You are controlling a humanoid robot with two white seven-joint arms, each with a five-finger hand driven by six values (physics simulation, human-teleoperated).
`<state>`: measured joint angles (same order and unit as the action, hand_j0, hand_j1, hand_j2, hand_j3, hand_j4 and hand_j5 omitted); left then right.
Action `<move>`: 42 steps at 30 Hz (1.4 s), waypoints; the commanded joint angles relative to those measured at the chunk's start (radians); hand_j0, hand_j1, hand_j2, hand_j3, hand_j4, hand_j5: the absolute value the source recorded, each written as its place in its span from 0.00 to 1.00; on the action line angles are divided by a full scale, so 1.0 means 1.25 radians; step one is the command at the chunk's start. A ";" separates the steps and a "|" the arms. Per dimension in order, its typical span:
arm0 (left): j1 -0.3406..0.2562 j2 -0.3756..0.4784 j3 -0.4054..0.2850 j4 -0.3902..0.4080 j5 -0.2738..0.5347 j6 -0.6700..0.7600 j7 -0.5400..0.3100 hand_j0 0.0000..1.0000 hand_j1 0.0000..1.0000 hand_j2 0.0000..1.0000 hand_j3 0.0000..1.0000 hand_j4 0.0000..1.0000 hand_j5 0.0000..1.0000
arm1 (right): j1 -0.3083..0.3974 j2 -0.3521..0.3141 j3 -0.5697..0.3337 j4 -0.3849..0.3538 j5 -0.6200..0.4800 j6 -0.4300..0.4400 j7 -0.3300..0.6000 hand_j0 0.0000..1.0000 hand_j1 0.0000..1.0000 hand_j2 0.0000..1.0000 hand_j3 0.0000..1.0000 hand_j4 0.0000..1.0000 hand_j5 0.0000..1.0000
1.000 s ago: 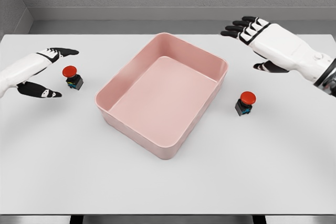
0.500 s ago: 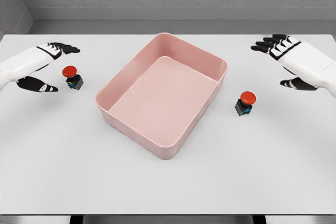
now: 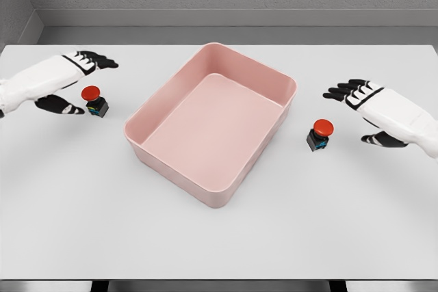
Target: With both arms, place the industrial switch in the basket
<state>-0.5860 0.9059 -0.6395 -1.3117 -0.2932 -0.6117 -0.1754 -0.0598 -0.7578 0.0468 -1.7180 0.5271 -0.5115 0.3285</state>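
Observation:
Two industrial switches with red mushroom buttons on black bases stand on the white table. One switch is left of the pink basket, the other switch is to its right. My left hand is open, with fingers reaching over the left switch and its thumb just beside the switch. My right hand is open too, a short way right of the right switch, apart from it. The basket holds nothing.
The white table spreads wide in front of the basket. A grey wall runs behind the table's far edge.
The left hand has slid right until it reaches over the left switch. The right hand has dropped down and toward me, from the far right to beside the right switch. Neither switch has moved.

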 commanded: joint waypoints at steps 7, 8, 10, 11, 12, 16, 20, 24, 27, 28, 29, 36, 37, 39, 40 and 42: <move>-0.042 0.001 -0.058 0.031 -0.021 0.001 0.000 1.00 1.00 1.00 1.00 1.00 1.00 | 0.010 0.010 0.029 -0.001 -0.003 0.069 -0.001 1.00 1.00 1.00 1.00 1.00 1.00; -0.049 0.001 -0.066 0.032 -0.027 0.001 0.000 1.00 1.00 1.00 1.00 1.00 1.00 | 0.010 0.012 0.030 -0.001 -0.003 0.073 -0.003 1.00 1.00 1.00 1.00 1.00 1.00; -0.055 0.001 -0.074 0.032 -0.039 0.001 0.000 1.00 1.00 1.00 1.00 1.00 1.00 | 0.010 0.028 0.047 -0.001 -0.002 0.115 -0.003 1.00 1.00 1.00 1.00 1.00 1.00; -0.058 0.001 -0.077 0.032 -0.044 0.001 0.000 1.00 1.00 1.00 1.00 1.00 1.00 | 0.009 0.031 0.053 -0.001 -0.001 0.116 -0.003 1.00 1.00 1.00 1.00 1.00 1.00; -0.059 0.001 -0.080 0.032 -0.049 0.001 0.000 1.00 1.00 1.00 1.00 1.00 1.00 | 0.009 0.031 0.056 -0.001 -0.001 0.124 -0.003 1.00 1.00 1.00 1.00 1.00 1.00; -0.091 -0.015 -0.119 0.055 -0.050 0.001 -0.003 1.00 1.00 1.00 1.00 1.00 1.00 | 0.002 0.032 0.083 -0.001 0.004 0.149 -0.003 1.00 1.00 1.00 1.00 1.00 1.00; -0.094 -0.020 -0.125 0.061 -0.051 0.001 -0.009 1.00 1.00 1.00 1.00 1.00 1.00 | 0.001 0.032 0.089 -0.004 0.000 0.149 -0.001 1.00 1.00 1.00 1.00 1.00 1.00; -0.094 -0.022 -0.125 0.064 -0.060 0.001 -0.011 1.00 1.00 1.00 1.00 1.00 1.00 | 0.000 0.033 0.095 -0.004 0.004 0.150 -0.001 1.00 1.00 1.00 1.00 1.00 1.00; -0.101 -0.022 -0.125 0.076 -0.060 0.001 -0.011 1.00 1.00 1.00 1.00 1.00 1.00 | -0.007 0.045 0.116 -0.004 0.007 0.156 -0.001 1.00 1.00 1.00 1.00 1.00 1.00; -0.101 -0.023 -0.125 0.076 -0.060 0.001 -0.011 1.00 1.00 1.00 1.00 1.00 1.00 | -0.007 0.047 0.117 -0.004 0.007 0.156 0.000 1.00 1.00 1.00 1.00 1.00 1.00; -0.102 -0.029 -0.125 0.087 -0.061 0.001 -0.011 1.00 1.00 1.00 1.00 1.00 1.00 | -0.009 0.049 0.117 -0.004 0.008 0.159 0.000 1.00 1.00 1.00 1.00 1.00 1.00; -0.130 -0.047 -0.158 0.124 -0.062 0.001 -0.016 1.00 1.00 1.00 1.00 1.00 1.00 | -0.016 0.055 0.133 -0.003 0.019 0.177 -0.001 1.00 1.00 1.00 1.00 1.00 1.00; -0.130 -0.047 -0.158 0.124 -0.062 0.001 -0.016 1.00 1.00 1.00 1.00 1.00 1.00 | -0.020 0.055 0.136 -0.001 0.019 0.178 -0.001 1.00 1.00 1.00 1.00 1.00 1.00; -0.130 -0.047 -0.158 0.125 -0.061 0.001 -0.016 1.00 1.00 1.00 1.00 1.00 1.00 | -0.020 0.055 0.137 0.000 0.026 0.177 -0.001 1.00 1.00 1.00 1.00 1.00 1.00; -0.130 -0.047 -0.158 0.126 -0.062 0.001 -0.016 1.00 1.00 1.00 1.00 1.00 1.00 | -0.020 0.055 0.138 0.001 0.027 0.178 -0.001 1.00 1.00 1.00 1.00 1.00 1.00; -0.130 -0.049 -0.158 0.135 -0.062 0.001 -0.016 1.00 1.00 1.00 1.00 1.00 1.00 | -0.025 0.055 0.150 0.002 0.027 0.185 -0.001 1.00 1.00 1.00 1.00 1.00 1.00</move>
<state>-0.7486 0.8461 -0.8382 -1.1512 -0.3776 -0.6118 -0.1951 -0.0905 -0.6883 0.2258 -1.7170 0.5623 -0.2877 0.3273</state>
